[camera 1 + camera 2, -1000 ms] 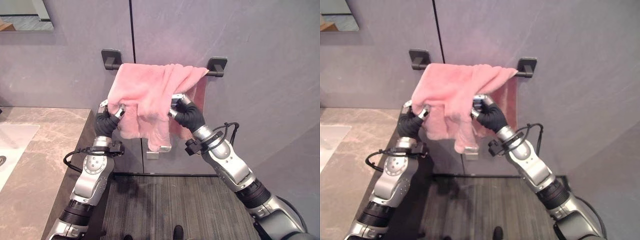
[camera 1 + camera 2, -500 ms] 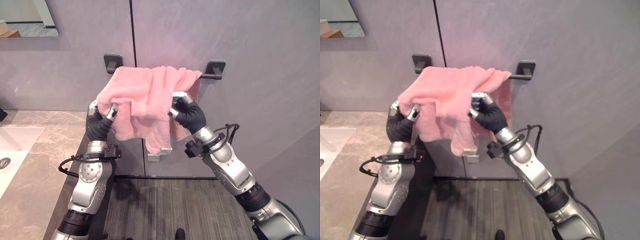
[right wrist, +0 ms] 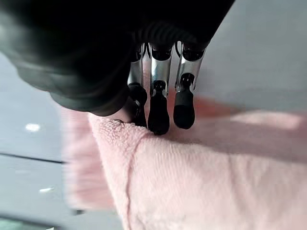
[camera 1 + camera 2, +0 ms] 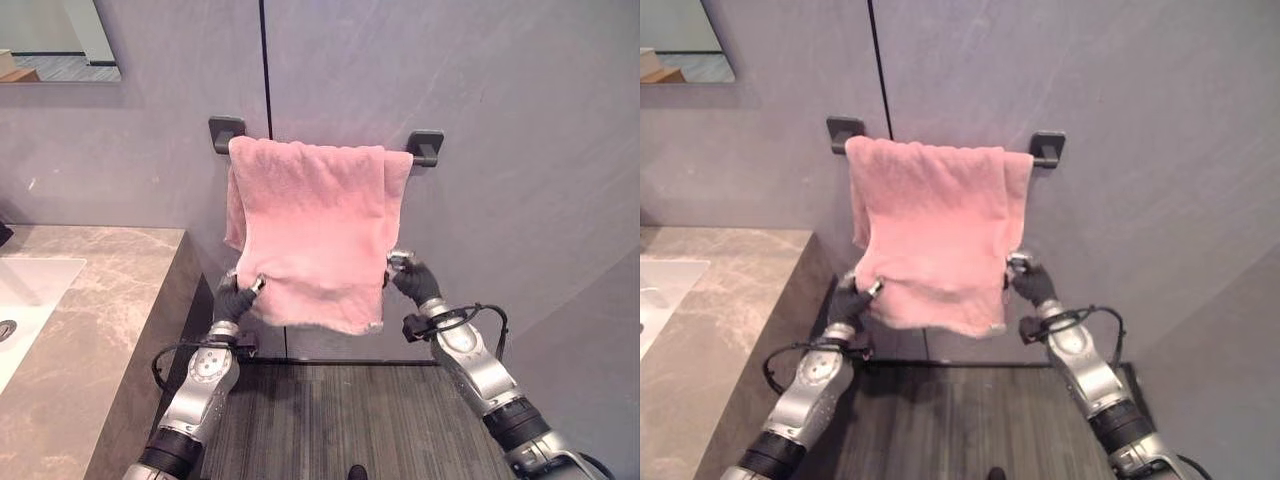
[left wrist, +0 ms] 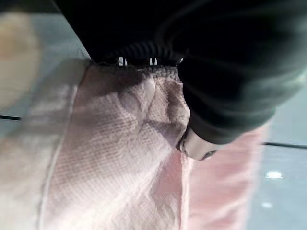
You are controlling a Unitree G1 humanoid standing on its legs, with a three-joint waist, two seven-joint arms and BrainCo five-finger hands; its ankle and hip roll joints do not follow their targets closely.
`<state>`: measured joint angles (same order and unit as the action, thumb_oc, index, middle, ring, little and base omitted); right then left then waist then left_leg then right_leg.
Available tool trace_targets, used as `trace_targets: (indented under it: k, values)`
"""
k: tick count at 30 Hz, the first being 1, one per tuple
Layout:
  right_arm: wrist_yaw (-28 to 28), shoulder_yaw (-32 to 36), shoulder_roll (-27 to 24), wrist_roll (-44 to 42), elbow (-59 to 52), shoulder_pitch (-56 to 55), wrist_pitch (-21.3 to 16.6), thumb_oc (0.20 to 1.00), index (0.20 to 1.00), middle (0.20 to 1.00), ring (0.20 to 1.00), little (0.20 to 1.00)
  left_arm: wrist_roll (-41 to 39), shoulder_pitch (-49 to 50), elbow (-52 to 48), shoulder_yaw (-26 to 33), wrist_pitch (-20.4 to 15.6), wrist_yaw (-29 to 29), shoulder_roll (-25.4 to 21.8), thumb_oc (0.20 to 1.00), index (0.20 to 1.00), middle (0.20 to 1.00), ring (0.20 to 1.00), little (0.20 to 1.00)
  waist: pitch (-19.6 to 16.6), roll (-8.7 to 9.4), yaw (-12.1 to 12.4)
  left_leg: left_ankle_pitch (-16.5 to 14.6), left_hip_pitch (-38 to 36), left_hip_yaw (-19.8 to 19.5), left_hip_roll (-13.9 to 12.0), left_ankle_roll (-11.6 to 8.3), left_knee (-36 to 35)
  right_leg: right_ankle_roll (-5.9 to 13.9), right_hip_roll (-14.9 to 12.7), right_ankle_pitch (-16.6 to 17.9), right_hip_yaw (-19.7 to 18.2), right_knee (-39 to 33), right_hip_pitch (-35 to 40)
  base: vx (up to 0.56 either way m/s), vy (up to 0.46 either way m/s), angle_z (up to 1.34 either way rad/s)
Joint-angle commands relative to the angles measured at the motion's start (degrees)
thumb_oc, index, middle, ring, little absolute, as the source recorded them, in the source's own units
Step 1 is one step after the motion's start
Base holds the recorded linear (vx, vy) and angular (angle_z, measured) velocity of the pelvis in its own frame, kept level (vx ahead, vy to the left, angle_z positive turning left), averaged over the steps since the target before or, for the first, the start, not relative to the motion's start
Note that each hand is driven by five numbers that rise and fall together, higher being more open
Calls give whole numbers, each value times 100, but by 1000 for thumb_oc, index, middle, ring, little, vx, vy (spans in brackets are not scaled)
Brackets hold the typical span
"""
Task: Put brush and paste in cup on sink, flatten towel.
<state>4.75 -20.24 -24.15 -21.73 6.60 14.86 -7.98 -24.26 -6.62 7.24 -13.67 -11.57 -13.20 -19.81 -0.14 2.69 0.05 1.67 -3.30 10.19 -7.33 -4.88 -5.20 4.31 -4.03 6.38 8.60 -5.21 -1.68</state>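
- The step in hand is the flattening of the pink towel (image 4: 315, 235), which hangs over the black towel bar (image 4: 424, 146) on the grey wall (image 4: 520, 150), beside the marble bench (image 4: 90, 320).
- The left robot hand (image 4: 237, 297) pinches the lower left corner of the towel. In the left wrist view the cloth is pressed between the thumb and the palm, so this robot hand is closed on the towel.
- The right robot hand (image 4: 409, 278) holds the lower right edge. In the right wrist view its fingers (image 3: 158, 112) are curled down onto the hem of the towel (image 3: 192, 182), so it grips the cloth too.
- The front layer hangs almost flat between the two robot hands; the bottom edge sags a little in the middle, and a back layer shows past the left side.
- I judge this step as nearly done. The next move probably calls for both robot hands to release the corners gently, without pulling the towel off the bar.
- Of the white sink (image 4: 25, 300), a part shows at the picture's edge; the rest of it is cut off, so I cannot tell whether the brush, the paste and the cup are in place.
- The left wrist view is dark and blurred near the fingers, so their exact position is hard to make out.
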Motion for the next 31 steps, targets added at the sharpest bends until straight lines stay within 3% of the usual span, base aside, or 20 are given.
trace_targets:
  k: [1,7,8,9,10,11,12,19,24,31]
  values:
    - [38,256,185,-34,-7,182,-344,200,200,200,200,200,46,-362,6,99,-382,-33,-172,200,200,200,200,200,-52,152,57,-114,-236,-175,68,115,20,491,-492,-165,-132,95,522,0,0,0]
    - [30,157,242,60,64,234,-343,200,200,200,200,200,98,-363,74,153,-409,-96,-112,200,200,200,200,200,-71,110,70,-121,-282,-183,80,118,20,478,-493,-200,-114,83,576,0,0,0]
    - [20,146,260,45,79,239,-348,401,401,401,401,401,109,-357,95,152,-419,-102,-108,200,200,200,200,200,-73,105,72,-122,-288,-184,86,118,20,478,-495,-204,-112,78,588,0,0,0]
    - [34,94,317,64,221,199,-329,1000,1000,1000,1000,1000,208,-305,246,148,-368,-156,-84,432,432,432,432,432,-91,90,81,-125,-288,-179,96,119,20,484,-497,-198,-100,55,595,0,0,0]
    - [34,92,319,65,224,200,-331,1000,1000,1000,1000,1000,210,-305,247,148,-369,-158,-83,533,533,533,533,533,-92,91,81,-125,-288,-178,96,119,20,484,-497,-198,-101,54,594,0,0,0]
    - [17,73,324,65,278,188,-326,1000,1000,1000,1000,1000,273,-298,297,153,-352,-187,-95,802,802,802,802,802,-95,87,84,-122,-283,-175,96,115,20,486,-498,-196,-99,48,594,0,0,0]
    - [1,43,327,106,328,159,-313,1000,1000,1000,1000,1000,432,-292,385,151,-315,-209,-111,1000,1000,1000,1000,1000,-101,79,85,-117,-274,-175,95,112,20,488,-498,-193,-100,40,593,0,0,0]
    - [-15,211,274,104,695,-144,-297,1000,1000,1000,1000,1000,972,-185,1063,117,-115,-197,-170,1000,1000,1000,1000,1000,-136,27,65,-98,-240,-178,116,101,20,503,-517,-149,-94,26,558,-10,0,0]
    - [138,565,88,602,1326,-460,-296,1000,1000,1000,1000,1000,1520,26,1921,127,76,-35,-257,1000,1000,1000,1000,1000,-143,-59,13,-28,-183,-173,114,70,20,526,-540,-72,-123,24,484,-65,-1,0]
    - [45,751,177,703,2204,-1064,-285,1000,1000,1000,1000,1000,1415,347,3001,172,71,201,-15,1000,1000,1000,1000,1000,-96,-95,-65,123,77,-299,65,-24,20,526,-555,18,-29,42,345,-92,-12,1]
